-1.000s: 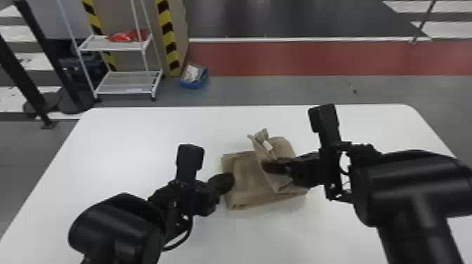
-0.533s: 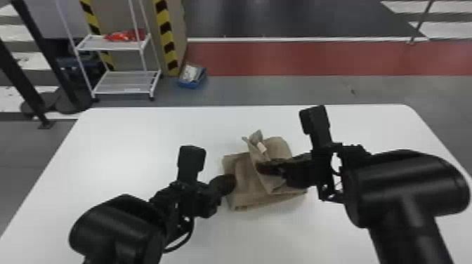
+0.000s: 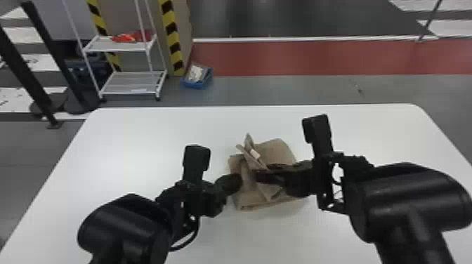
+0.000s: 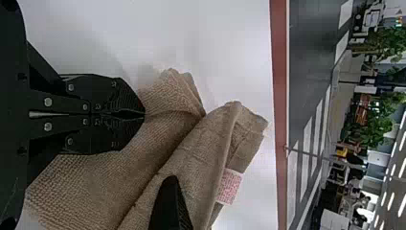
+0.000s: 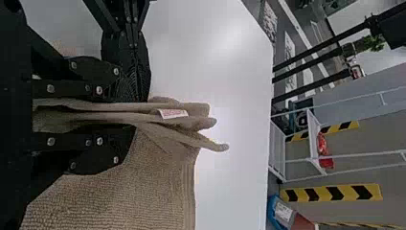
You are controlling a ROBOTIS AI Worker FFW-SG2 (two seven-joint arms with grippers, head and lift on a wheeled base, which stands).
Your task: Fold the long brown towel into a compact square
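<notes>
Brown towel lies on the white table between the grippers, its raised flap, running lengthwise away from the robot, loose between the right gripper's opening fingers, while the left gripper, fingers pressed together, sits at its left edge.

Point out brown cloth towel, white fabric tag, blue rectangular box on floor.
Brown towel (image 4: 98, 184): left wrist view, broad woven face.
White tag (image 4: 230, 186): left wrist view, printed face.
Blue box (image 3: 193, 84): head view, front wall.

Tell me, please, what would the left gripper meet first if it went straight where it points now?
The left gripper would probably meet the brown towel, whose folded layers lie ahead of its fingertips; depth is unclear.
</notes>
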